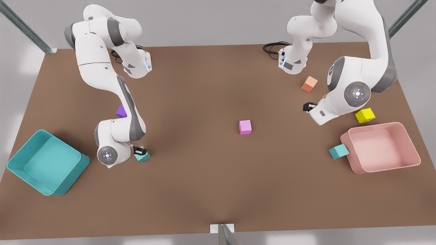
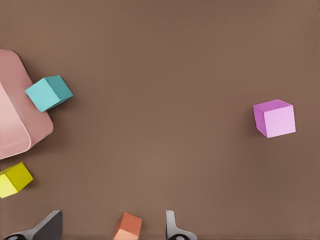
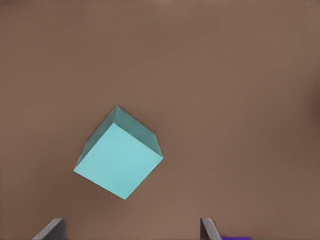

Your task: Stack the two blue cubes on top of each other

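We see a plain brown tabletop [image 1: 211,183], no pattern. Two blue cubes, really teal and matte: one [image 1: 143,156] by the arm on the front view's left, one [image 1: 338,151] beside the pale pink bin [image 1: 354,166]. Big teal bin [image 1: 64,185] matches their hue, slightly deeper. Other cubes: pink-magenta cube [image 1: 245,127], orange-salmon cube [image 1: 309,84], bright yellow cube [image 1: 365,115], purple cube [image 1: 121,112]. Both arms white with grey joints. We read the left gripper [image 2: 112,227] fingers as dark grey to black, the right gripper [image 3: 132,230] fingers grey. Black cables [image 1: 272,47] at the arm bases. Grey surround beyond the tabletop.
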Robot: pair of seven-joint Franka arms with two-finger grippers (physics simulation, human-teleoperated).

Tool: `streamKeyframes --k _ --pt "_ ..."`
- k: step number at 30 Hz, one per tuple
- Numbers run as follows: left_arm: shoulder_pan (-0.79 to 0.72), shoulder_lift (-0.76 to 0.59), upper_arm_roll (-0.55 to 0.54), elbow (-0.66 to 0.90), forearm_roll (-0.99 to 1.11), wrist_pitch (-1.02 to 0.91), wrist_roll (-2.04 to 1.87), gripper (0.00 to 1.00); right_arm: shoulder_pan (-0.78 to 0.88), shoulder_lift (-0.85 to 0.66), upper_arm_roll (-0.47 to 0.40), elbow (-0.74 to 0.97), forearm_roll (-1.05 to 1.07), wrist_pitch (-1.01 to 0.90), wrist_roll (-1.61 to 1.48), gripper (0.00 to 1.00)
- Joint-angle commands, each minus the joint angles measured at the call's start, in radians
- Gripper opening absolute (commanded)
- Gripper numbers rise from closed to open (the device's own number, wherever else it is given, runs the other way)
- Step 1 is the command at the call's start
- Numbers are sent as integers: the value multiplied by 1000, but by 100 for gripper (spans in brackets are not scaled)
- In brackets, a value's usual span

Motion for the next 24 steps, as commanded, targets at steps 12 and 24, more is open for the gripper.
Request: streamKeyframes --k 12,24 --pt "3 8 0 2 1 -3 24 100 -33 -65 8 -236 81 475 811 100" --pt "3 10 0 2 1 -3 24 100 -28 -79 6 -320 243 476 846 100"
